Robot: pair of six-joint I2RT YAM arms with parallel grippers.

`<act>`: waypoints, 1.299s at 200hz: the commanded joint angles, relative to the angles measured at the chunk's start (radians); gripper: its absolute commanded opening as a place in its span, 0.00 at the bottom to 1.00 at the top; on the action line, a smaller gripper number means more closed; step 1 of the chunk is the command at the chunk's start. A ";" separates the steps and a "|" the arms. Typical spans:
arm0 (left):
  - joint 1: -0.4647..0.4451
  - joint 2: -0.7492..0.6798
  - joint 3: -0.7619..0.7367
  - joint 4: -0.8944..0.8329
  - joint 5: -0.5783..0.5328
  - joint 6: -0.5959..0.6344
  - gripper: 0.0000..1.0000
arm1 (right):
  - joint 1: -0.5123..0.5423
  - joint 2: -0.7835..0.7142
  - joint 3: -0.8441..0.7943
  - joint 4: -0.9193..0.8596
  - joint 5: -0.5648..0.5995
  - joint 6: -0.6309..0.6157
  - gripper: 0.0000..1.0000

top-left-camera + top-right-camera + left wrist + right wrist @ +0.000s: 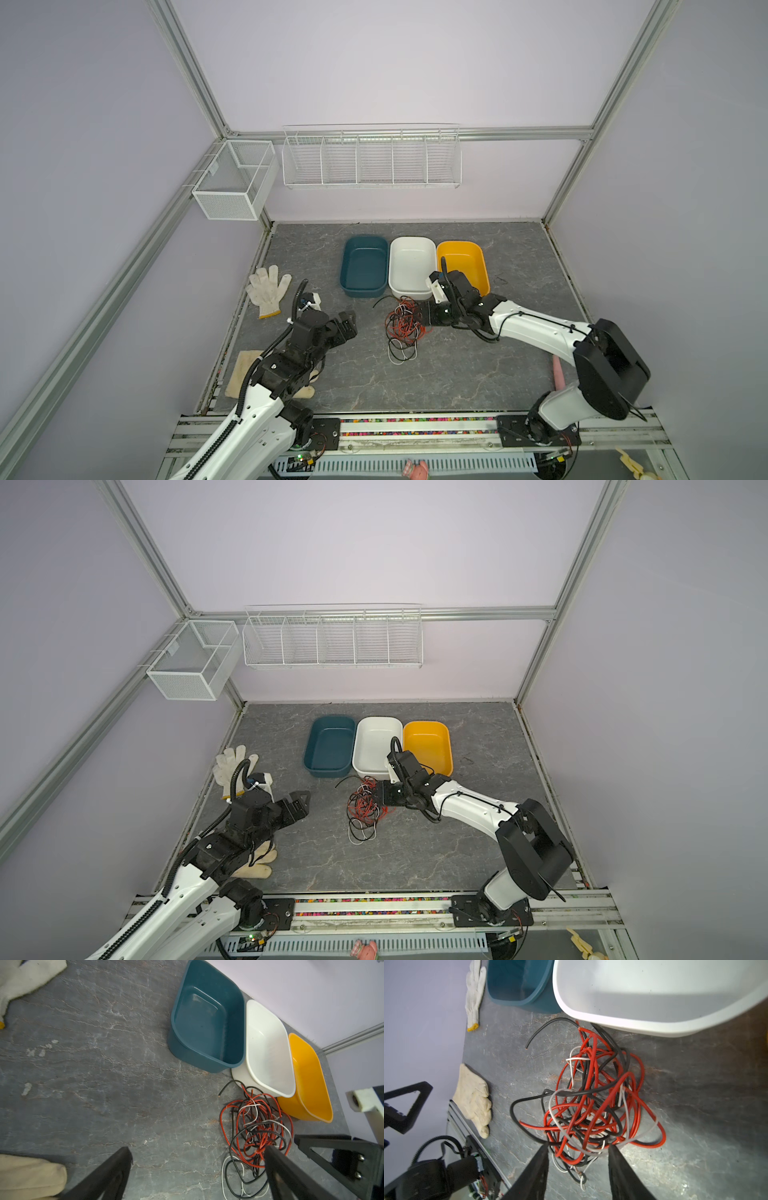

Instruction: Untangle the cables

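Cables point(403, 328) heaped on table point(457, 374), 6 o'clock of white bin point(409, 270). My right claw point(578, 1147) at heap's 3 o'clock, jaws half apart astride strands, unclamped, for pull. Left claw point(351, 323) spread wide at 9 o'clock, likely to anchor.

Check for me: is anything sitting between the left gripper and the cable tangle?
Nothing visible does. Only bare table lies between the open left gripper and the cables. The right gripper is at the pile's opposite side, its fingers straddling some strands.
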 commanded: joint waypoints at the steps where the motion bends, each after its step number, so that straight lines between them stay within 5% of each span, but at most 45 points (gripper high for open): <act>1: -0.046 0.026 -0.011 0.046 -0.058 -0.042 0.99 | 0.004 0.020 0.018 0.018 -0.002 -0.005 0.42; 128: -0.221 0.164 -0.043 0.223 -0.067 -0.159 0.99 | 0.003 0.025 0.004 0.051 -0.024 -0.057 0.07; 189: -0.294 0.223 0.001 0.249 -0.031 -0.206 0.99 | 0.049 -0.098 0.002 0.010 -0.055 -0.098 0.06; 260: -0.364 0.339 -0.001 0.375 -0.026 -0.251 1.00 | 0.187 -0.222 0.064 -0.102 0.038 -0.214 0.07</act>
